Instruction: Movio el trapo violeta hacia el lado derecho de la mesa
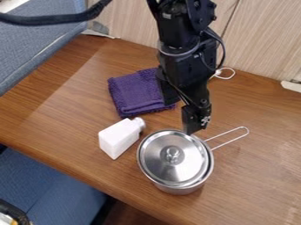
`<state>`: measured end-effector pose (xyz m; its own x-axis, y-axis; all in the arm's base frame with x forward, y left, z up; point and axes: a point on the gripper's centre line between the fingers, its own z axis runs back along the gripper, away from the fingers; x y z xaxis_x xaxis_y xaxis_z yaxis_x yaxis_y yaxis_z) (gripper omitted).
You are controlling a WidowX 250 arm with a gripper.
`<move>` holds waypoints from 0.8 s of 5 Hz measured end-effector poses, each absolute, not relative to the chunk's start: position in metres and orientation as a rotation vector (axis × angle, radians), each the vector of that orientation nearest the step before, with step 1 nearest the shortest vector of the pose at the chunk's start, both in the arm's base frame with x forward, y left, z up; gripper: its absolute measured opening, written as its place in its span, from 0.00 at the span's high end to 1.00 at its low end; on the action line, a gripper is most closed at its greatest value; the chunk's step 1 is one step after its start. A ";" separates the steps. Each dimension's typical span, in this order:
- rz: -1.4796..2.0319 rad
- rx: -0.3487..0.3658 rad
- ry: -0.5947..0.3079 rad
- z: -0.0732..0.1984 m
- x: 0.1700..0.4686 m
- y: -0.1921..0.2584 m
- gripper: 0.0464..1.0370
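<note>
Well, in the camera view the violet cloth [132, 93] lies folded on the table [253, 184], to the image left of the gripper [180, 117], its right edge partly hidden behind it; the fingers look spread wide, so far as this slant lets one judge; a grasp would likely want a leftward shift.

No readable text or markings can be made out.

The black gripper [181, 116] hangs at upper centre, by the folded purple cloth [132, 93]; a white bottle [119, 137] and lidded steel pot [176, 160] sit below.
</note>
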<state>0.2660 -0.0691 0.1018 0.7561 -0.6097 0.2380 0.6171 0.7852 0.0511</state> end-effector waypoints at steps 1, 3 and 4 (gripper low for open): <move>-0.666 -0.042 -0.211 0.093 0.264 -0.069 0.04; -0.529 -0.079 -0.139 0.080 0.312 -0.033 0.04; -0.425 -0.046 -0.118 0.064 0.332 -0.004 0.04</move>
